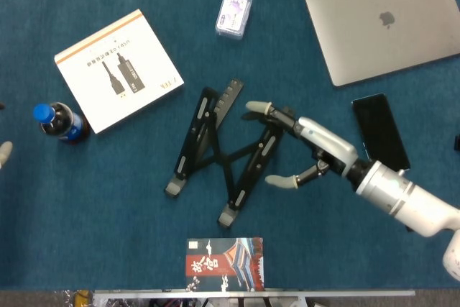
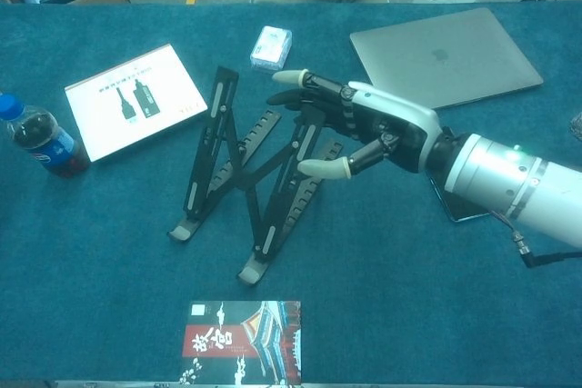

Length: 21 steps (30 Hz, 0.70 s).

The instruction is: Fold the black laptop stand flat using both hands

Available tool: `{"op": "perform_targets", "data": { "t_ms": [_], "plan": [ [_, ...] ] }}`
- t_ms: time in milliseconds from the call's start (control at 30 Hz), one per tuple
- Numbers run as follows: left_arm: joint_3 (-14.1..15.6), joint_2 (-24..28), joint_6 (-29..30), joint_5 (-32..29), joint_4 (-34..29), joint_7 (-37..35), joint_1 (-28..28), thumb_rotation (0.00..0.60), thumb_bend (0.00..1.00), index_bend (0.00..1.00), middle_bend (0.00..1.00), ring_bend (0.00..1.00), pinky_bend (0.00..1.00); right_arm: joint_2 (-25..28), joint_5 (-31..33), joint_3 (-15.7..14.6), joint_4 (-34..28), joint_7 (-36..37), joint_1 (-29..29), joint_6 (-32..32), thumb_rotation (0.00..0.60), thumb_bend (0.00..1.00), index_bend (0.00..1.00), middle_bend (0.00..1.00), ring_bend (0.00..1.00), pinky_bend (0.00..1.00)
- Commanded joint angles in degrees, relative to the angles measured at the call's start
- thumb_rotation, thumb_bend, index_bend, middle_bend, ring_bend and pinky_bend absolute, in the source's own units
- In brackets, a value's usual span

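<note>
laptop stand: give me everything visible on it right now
The laptop stand is black, seemingly metal or hard plastic: two long rails joined by crossed struts, pale pads along the rails, small feet at the near ends, a notched strip by each rail. It sits unfolded on the blue table, rails spread and angled. The right hand, fingers apart, is at its right rail; actual contact is unclear. The left hand is far off at the edge.

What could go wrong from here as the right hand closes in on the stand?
1. Only the right hand is at the black laptop stand, fingers spread; the left hand shows only at the frame edge, so a one-sided push may slide the stand instead of folding it.
2. If it slides left, it could hit the white box or topple the cola bottle.
3. Fingers could get caught between the crossed bars as they close.
</note>
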Motion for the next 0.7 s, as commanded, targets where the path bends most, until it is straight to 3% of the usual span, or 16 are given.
{"op": "perform_targets", "data": {
  "t_ms": [33,700],
  "plan": [
    [0.06,0.03,0.04,0.11,-0.01,-0.11,0.04,0.6,0.21,0.34,0.37,0.27,0.25,0.28,-0.79,-0.48,-0.96,0.48,0.34,0.67,0.6,0.19,0.04,0.13,0.0,0.06],
    [0.61,0.87,0.95,0.69,-0.94,-1.37,0.85,0.6,0.21,0.34,0.37,0.27,0.25,-1.6,-3.95,-3.34,-6.82,-0.86,4.5,0.46,0.6,0.19,0.04,0.13,0.0,0.06]
  ]
}}
